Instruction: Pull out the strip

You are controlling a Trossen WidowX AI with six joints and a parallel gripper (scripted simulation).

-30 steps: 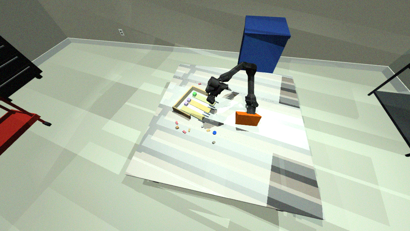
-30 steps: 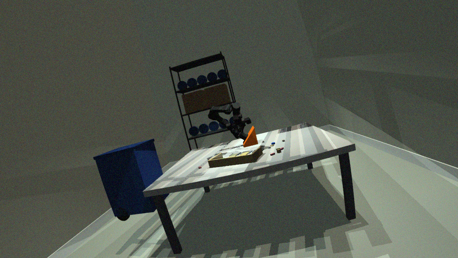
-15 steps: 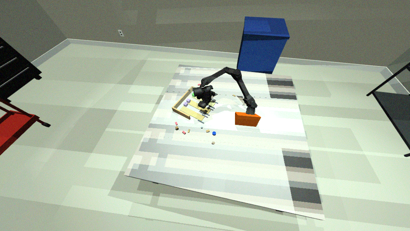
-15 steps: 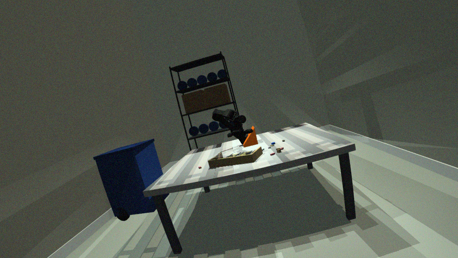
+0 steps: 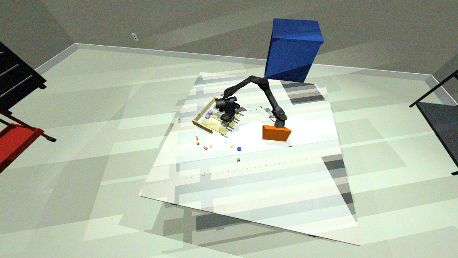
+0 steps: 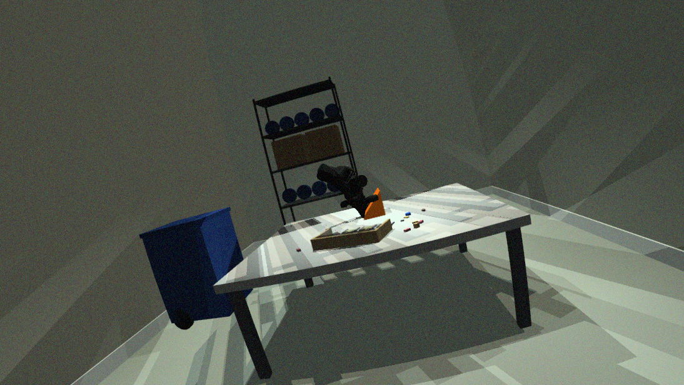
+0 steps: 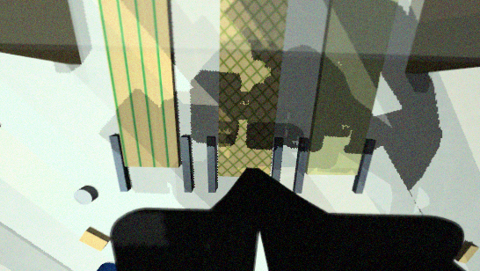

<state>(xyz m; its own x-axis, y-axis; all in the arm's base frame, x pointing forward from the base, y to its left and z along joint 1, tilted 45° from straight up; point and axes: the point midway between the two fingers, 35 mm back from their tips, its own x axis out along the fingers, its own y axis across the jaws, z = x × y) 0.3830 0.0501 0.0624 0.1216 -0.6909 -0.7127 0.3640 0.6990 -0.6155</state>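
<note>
Three strips lie side by side: a green-lined strip (image 5: 214, 125) (image 7: 145, 88), a crosshatched strip (image 7: 252, 79) and a plain olive strip (image 7: 334, 145). Each has a pair of grey prongs at its near end. Two lilac cubes (image 5: 210, 112) (image 5: 207, 116) stand close together near the strips' far ends in the top view. A green cube (image 5: 215, 105) is mostly hidden behind the arm there. No label can be made out. My gripper (image 6: 362, 214) (image 7: 251, 174) is shut and empty, fingertips together. It points down above the near end of the crosshatched strip.
A wooden tray wall (image 5: 202, 125) (image 6: 349, 241) surrounds the strips' far side. Small blocks, a blue disc (image 5: 239, 148) and a grey-brown piece (image 5: 238, 159) lie beside it. An orange wedge (image 5: 275, 133) (image 6: 375, 207) stands by the arm's base. A blue bin (image 5: 293, 51) (image 6: 191, 267) stands beyond the table.
</note>
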